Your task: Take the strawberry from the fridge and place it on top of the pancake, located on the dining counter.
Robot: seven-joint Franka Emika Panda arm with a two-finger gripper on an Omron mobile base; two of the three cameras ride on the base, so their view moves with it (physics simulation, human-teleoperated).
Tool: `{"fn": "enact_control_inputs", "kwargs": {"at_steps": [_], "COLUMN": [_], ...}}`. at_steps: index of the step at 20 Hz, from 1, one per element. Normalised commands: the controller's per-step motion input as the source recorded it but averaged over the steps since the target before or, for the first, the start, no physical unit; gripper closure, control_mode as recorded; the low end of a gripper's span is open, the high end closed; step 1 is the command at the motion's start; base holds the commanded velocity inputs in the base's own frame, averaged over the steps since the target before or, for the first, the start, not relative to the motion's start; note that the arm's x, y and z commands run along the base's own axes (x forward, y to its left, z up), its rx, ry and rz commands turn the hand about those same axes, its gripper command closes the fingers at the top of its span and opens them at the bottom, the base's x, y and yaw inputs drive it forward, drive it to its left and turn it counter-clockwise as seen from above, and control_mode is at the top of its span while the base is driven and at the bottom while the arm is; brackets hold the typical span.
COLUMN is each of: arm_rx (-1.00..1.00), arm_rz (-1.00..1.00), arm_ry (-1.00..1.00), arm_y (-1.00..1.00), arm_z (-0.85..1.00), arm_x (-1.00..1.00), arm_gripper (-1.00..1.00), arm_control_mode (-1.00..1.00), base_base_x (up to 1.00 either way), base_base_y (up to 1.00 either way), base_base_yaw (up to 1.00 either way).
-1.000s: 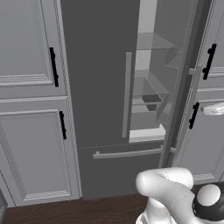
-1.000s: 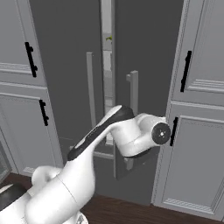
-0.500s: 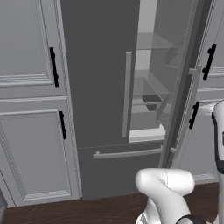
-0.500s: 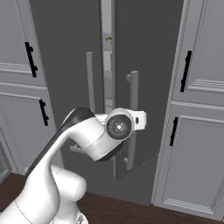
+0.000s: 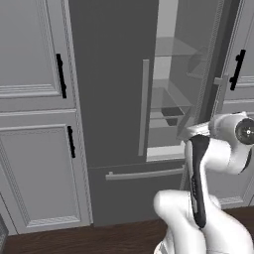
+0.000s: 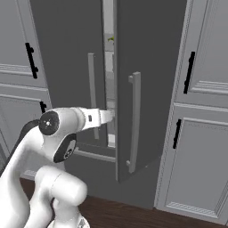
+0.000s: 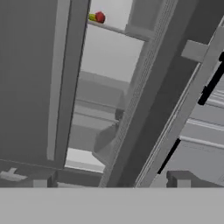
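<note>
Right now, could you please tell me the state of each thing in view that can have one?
fridge: left door shut, right door partly open, pale shelves showing in the gap.
strawberry: on an upper fridge shelf, beside a small yellow item, not yet picked up.
hand: empty, open, pointing at the door gap.
cabinet doors: shut.
freezer drawer: shut.

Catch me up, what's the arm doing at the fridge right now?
The arm is reaching toward the fridge, whose right door is swung partly open. The gripper is empty, fingers apart, pointing into the gap between the doors. In the hand view the strawberry sits on an upper shelf next to a small yellow item, well away from the fingers. Nothing has been picked up yet.
</note>
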Motion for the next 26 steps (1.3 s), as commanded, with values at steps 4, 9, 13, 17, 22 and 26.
{"fn": "enact_control_inputs", "kwargs": {"at_steps": [4,9,13,17,22,26], "arm_rx": [-0.23,-0.23,-0.19,-0.11,-0.02,0.0], "arm_rz": [-0.26,-0.29,-0.24,-0.18,-0.14,-0.07], "arm_ry": [0.04,0.14,0.28,0.24,0.16,0.07], "arm_y": [0.98,0.78,0.42,0.05,-0.14,-0.31], "arm_z": [0.0,0.0,0.0,0.0,0.0,0.0], "arm_x": [0.48,0.78,0.99,1.0,0.97,0.73], "arm_gripper": [-1.0,-1.0,-1.0,-1.0,-1.0,-1.0], "arm_control_mode": [-1.0,-1.0,-1.0,-1.0,-1.0,-1.0], "base_base_x": [0.0,0.0,0.0,0.0,0.0,0.0], "base_base_y": [0.0,0.0,0.0,0.0,0.0,0.0], "base_base_yaw": [0.0,0.0,0.0,0.0,0.0,0.0]}}
